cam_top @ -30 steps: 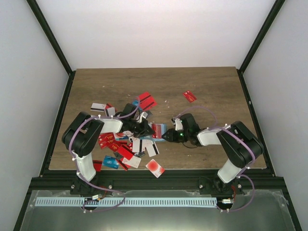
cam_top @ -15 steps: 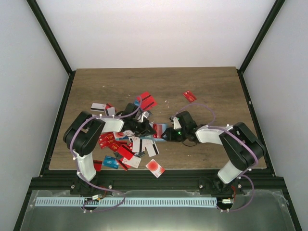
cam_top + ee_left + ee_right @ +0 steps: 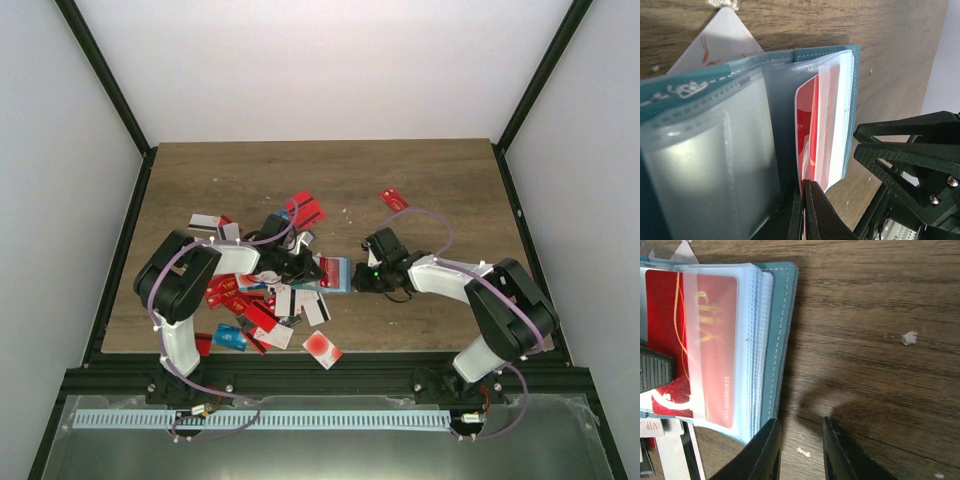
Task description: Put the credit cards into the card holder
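Teal holder lies open on the table, its near pages cut off in the left wrist view. You have the left gripper clamped on the edge of a red card. Your right gripper is slightly parted and empty, just beside the holder's edge. Loose cards crowd the left arm.

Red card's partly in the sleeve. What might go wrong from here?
1. The right end effector is open beside the card holder, not clamping it, so pushing may slide the holder away.
2. The left end effector pinches just the edge of the red card; it might slip or bow the card.
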{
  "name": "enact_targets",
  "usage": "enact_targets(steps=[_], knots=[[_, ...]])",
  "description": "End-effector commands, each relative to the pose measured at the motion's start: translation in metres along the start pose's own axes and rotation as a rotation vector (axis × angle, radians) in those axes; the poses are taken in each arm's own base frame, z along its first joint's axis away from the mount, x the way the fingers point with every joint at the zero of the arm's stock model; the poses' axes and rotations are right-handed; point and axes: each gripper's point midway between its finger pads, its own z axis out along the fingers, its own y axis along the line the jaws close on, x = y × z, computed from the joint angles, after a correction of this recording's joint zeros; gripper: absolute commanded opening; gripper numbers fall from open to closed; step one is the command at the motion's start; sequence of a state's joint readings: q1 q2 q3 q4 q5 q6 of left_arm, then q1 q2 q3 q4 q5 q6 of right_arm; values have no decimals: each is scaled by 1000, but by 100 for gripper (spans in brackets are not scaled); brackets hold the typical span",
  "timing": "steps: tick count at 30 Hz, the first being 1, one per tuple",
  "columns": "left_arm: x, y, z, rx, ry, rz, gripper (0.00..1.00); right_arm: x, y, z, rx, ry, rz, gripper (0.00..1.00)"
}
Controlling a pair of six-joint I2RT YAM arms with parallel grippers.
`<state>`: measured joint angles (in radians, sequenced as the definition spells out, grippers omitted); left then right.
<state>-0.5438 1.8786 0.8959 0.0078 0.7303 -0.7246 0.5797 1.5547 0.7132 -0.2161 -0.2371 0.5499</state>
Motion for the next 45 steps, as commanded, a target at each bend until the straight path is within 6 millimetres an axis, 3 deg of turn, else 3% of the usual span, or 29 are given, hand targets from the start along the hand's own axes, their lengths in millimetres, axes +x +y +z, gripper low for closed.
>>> enact_targets(steps=[1, 12, 33, 35, 45], knots=[[11, 32, 9, -111, 25, -47, 4, -1, -14, 3, 92, 6, -17, 24], [12, 29, 12, -116, 41, -48, 4, 1, -6, 23, 47, 46, -35, 15], [13, 13, 27, -105, 65, -19, 4, 5, -5, 28, 33, 59, -33, 14], [14, 14, 25, -115, 53, -23, 8, 5, -9, 27, 50, 59, -31, 14], [18, 6, -4, -197, 3, 45, 49, -2, -12, 19, 80, 23, -36, 15]])
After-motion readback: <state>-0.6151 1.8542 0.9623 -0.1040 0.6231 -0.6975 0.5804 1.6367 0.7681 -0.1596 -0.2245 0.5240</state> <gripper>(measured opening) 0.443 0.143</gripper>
